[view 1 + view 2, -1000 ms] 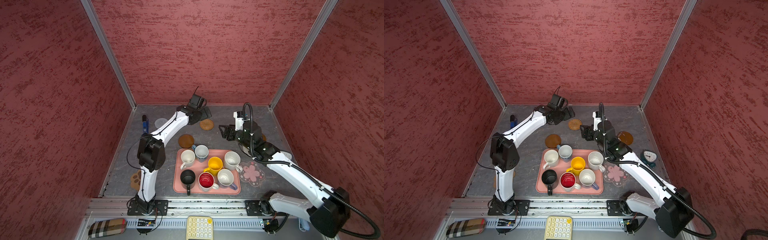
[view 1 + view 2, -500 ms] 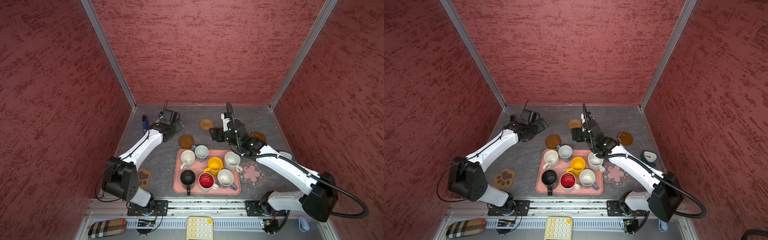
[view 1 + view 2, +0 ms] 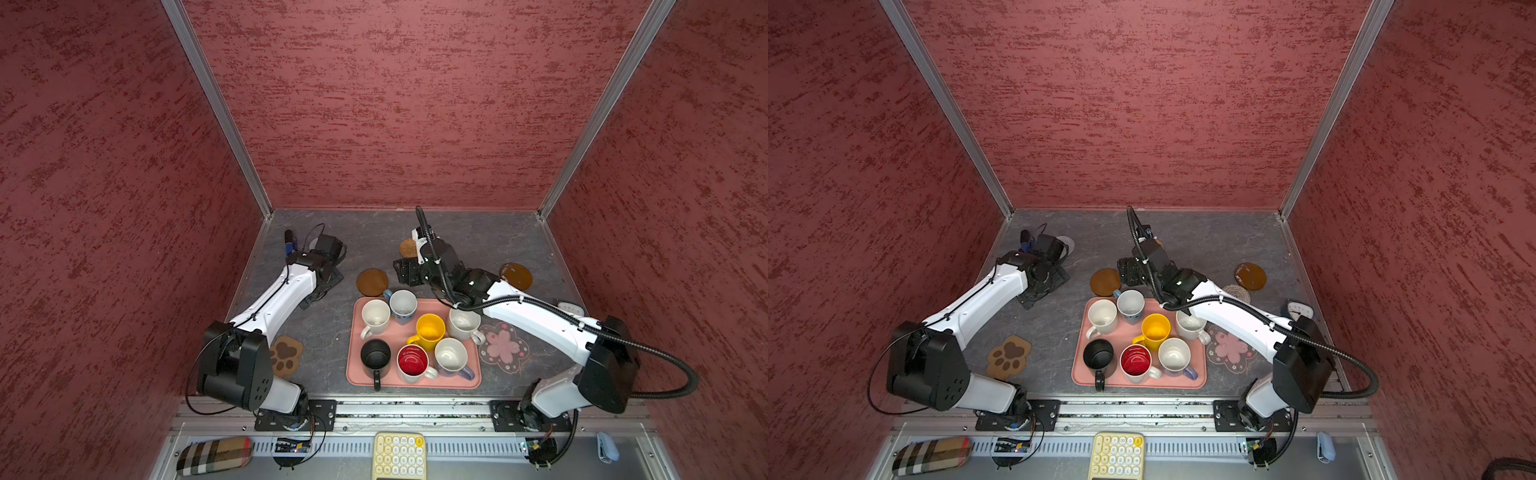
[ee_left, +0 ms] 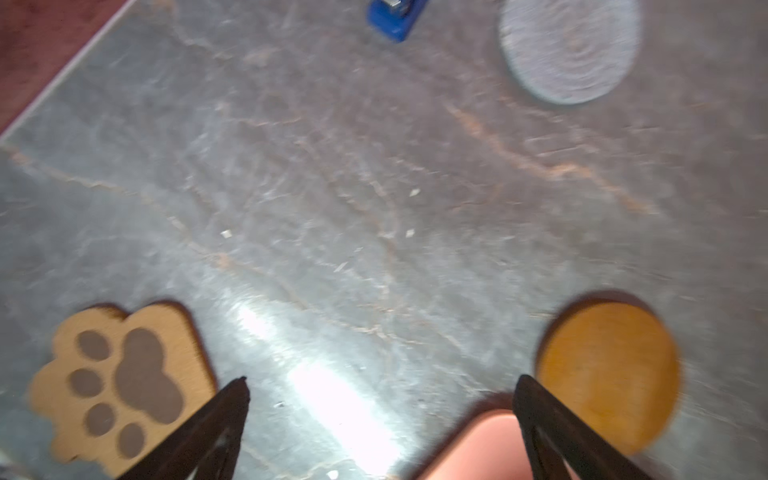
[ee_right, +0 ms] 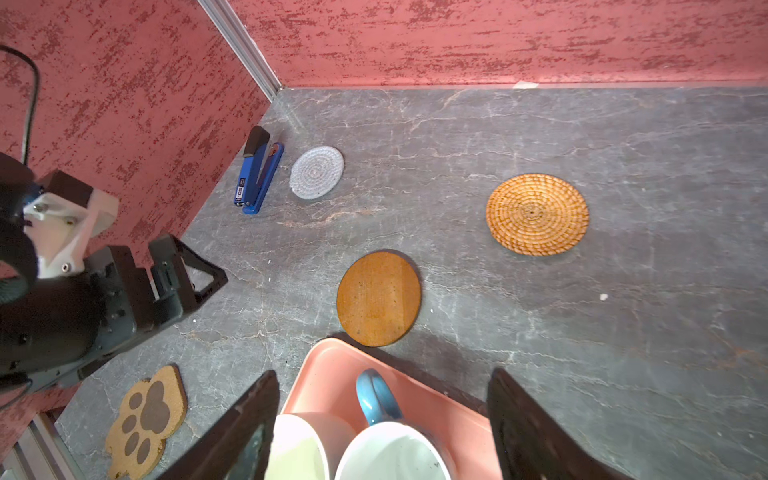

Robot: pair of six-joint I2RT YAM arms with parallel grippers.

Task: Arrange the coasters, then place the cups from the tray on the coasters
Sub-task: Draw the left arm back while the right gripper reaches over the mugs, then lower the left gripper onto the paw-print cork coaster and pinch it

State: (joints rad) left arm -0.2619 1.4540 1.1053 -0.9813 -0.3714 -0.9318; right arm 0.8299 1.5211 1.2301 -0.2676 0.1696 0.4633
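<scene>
The salmon tray (image 3: 415, 384) holds several cups: white (image 3: 375, 318), blue (image 3: 403, 305), yellow (image 3: 430, 328), black (image 3: 375, 355) and red-inside (image 3: 412, 361) among them. My right gripper (image 5: 382, 386) hangs open above the tray's (image 5: 328, 374) back left corner, its fingers well above the cups. My left gripper (image 4: 382, 390) is open and empty over bare table at the left (image 3: 322, 291). Coasters lie around: brown disc (image 3: 372, 281), wicker (image 3: 409, 248), second brown disc (image 3: 516, 276), pink flower (image 3: 503, 347), paw (image 3: 284, 355), grey woven (image 5: 316, 172), beige woven (image 3: 1239, 293) half hidden by the right arm.
A blue stapler (image 5: 257, 174) lies by the left wall near the grey coaster. A small white timer (image 3: 1300, 309) sits at the right edge. In front of the rail lie a yellow keypad (image 3: 399, 455) and a plaid case (image 3: 214, 455). Red walls close three sides.
My left arm has swung from the back centre to the left side. My right gripper has travelled left to the tray's back left corner, above the blue cup, and opened a little wider.
</scene>
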